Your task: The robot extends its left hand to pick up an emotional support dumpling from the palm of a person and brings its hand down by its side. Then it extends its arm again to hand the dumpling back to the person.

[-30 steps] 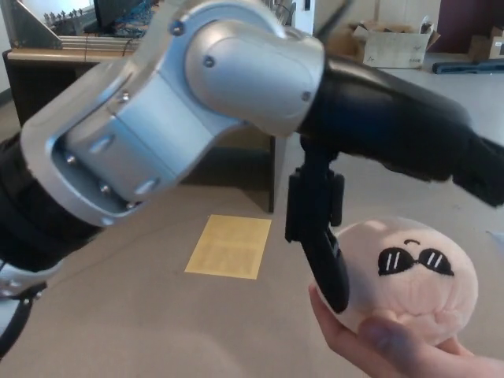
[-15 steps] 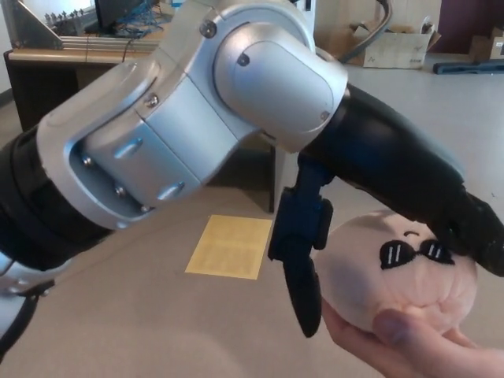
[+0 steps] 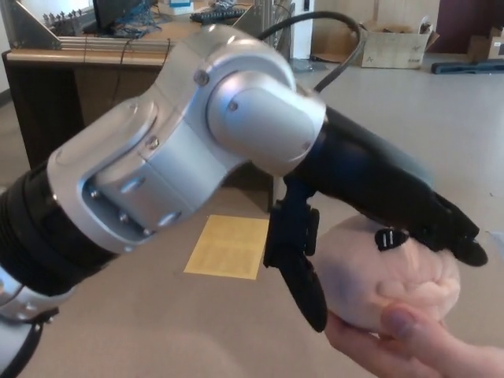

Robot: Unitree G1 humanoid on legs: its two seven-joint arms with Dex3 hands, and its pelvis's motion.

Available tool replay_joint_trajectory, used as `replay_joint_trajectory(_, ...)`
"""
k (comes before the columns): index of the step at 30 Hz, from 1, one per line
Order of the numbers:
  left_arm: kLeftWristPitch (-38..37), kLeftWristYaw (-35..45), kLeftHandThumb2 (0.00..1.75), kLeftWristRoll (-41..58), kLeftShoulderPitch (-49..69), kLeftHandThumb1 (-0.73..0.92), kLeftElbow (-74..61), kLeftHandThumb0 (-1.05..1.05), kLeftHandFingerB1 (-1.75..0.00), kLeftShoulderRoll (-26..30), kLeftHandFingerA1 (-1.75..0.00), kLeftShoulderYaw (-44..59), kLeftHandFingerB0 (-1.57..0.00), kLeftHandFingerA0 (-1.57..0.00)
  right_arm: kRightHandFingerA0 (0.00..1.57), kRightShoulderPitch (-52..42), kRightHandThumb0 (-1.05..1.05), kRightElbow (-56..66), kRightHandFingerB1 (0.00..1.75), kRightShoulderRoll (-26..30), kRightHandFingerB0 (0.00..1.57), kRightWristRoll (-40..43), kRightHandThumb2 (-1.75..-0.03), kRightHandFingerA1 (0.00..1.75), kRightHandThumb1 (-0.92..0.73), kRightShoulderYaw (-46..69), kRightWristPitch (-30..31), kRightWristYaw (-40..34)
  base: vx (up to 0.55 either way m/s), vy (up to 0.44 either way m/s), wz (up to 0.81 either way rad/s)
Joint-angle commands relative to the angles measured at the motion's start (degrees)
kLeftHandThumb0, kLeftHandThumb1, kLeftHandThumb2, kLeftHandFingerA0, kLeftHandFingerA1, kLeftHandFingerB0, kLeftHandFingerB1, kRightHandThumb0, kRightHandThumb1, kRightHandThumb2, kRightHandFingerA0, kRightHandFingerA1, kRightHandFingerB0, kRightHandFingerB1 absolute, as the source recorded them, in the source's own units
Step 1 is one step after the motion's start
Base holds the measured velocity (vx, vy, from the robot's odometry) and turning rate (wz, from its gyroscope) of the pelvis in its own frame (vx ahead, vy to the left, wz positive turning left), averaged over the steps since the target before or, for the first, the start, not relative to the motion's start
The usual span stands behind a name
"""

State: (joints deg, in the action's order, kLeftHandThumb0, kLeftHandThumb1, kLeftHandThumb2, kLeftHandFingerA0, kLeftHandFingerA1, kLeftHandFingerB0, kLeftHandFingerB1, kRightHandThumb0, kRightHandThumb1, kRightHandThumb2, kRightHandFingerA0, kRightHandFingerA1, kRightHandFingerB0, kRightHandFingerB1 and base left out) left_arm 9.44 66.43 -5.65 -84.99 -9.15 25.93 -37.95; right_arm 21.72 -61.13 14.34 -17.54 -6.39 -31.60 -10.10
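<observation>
Over the last second the left hand (image 3: 370, 236) has come down and started closing around the dumpling (image 3: 386, 276), thumb left, fingers (image 3: 453, 236) over the top (plush now dented). It rests in the person's palm (image 3: 409, 346), near right; lifting away comes next.

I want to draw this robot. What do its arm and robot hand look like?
The left arm is chunky, with shiny silver rounded shells held by small bolts, and black sections in between. A black cable loops over the top. The left robot hand is all black, with thick fingers built from blocky jointed parts. No markings show on it.
</observation>
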Motion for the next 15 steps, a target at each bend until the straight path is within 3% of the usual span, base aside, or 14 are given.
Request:
replay_joint_trajectory(1, -19.66, -13.74, 0.55, -10.59, 6.87, 0.49, 2.47, -0.54, -0.34, -0.49, -1.18, 2.25, -0.27, -0.90, 0.74, 1.79, -0.27, -0.12, 0.48, 0.35, 0.62, 2.11, -0.58, 0.56, -0.67, 1.21, 4.06, 2.88, 0.00, 0.000, 0.00)
replay_joint_trajectory(2, -19.96, -13.77, 0.55, -10.74, 6.99, 0.49, 2.60, -0.54, -0.34, -0.59, -1.18, 2.39, -0.27, -0.90, 0.74, 1.78, -0.27, -0.09, 0.48, 0.34, 0.62, 2.09, -0.58, 0.56, -0.67, 1.24, 4.09, 2.91, 0.00, 0.000, 0.00)
replay_joint_trajectory(3, -21.80, -15.67, 0.61, -12.79, 7.94, 0.64, 2.34, -0.28, -0.40, -0.64, -1.39, 1.54, -0.62, -0.86, 0.75, 1.02, -0.28, 0.29, 0.48, 0.05, 0.65, 1.67, -0.59, 0.56, -0.64, 1.09, 3.71, 1.76, 0.00, 0.000, 0.00)
replay_joint_trajectory(4, -22.38, -16.03, 0.61, -13.71, 8.21, 0.66, 2.07, -0.30, -0.42, -0.66, -1.37, 0.98, -0.73, -0.86, 0.74, 0.64, -0.25, 0.32, 0.49, -0.06, 0.66, 1.54, -0.58, 0.55, -0.65, 1.07, 3.39, 1.29, 0.00, 0.000, 0.00)
replay_joint_trajectory(7, -22.71, -15.51, 0.61, -14.12, 8.24, 0.66, 2.11, -0.30, -0.42, -0.85, -1.37, 0.92, -0.73, -0.86, 0.74, 0.56, -0.25, 0.15, 0.49, -0.06, 0.66, 1.60, -0.58, 0.55, -0.65, 1.19, 3.20, 1.33, 0.00, 0.000, 0.00)
replay_joint_trajectory(8, -23.49, -17.21, 0.60, -15.25, 9.35, 0.67, 1.58, -0.30, -0.51, -0.74, -1.37, 1.12, -0.84, -0.92, 0.72, 0.64, -0.25, -0.17, 0.50, -0.18, 0.66, 1.78, -0.58, 0.55, -0.64, 1.29, 2.96, 1.54, 0.00, 0.000, 0.00)
replay_joint_trajectory(10, -24.86, -19.85, 0.60, -17.07, 11.09, 0.67, 0.86, -0.30, -0.51, -0.60, -1.37, 1.47, -0.84, -0.92, 0.72, 0.75, -0.25, -0.64, 0.50, -0.36, 0.66, 2.04, -0.58, 0.55, -0.64, 1.44, 2.61, 1.88, 0.00, 0.000, 0.00)
replay_joint_trajectory(11, -25.93, -21.35, 0.59, -17.64, 11.84, 0.64, 1.07, -0.28, -0.60, -0.59, -1.44, 1.84, -0.88, -0.94, 0.73, 0.64, -0.26, -0.49, 0.49, -0.38, 0.68, 1.97, -0.58, 0.52, -0.65, 1.39, 2.69, 1.86, 0.00, 0.000, 0.00)
replay_joint_trajectory(15, -28.26, -23.73, 0.61, -18.55, 13.10, 0.59, 1.74, -0.25, -0.55, -0.42, -1.49, 3.16, -0.85, -0.89, 0.75, 0.75, -0.26, -0.04, 0.48, -0.36, 0.67, 1.56, -0.58, 0.52, -0.65, 1.15, 3.24, 1.80, 0.00, 0.000, 0.00)
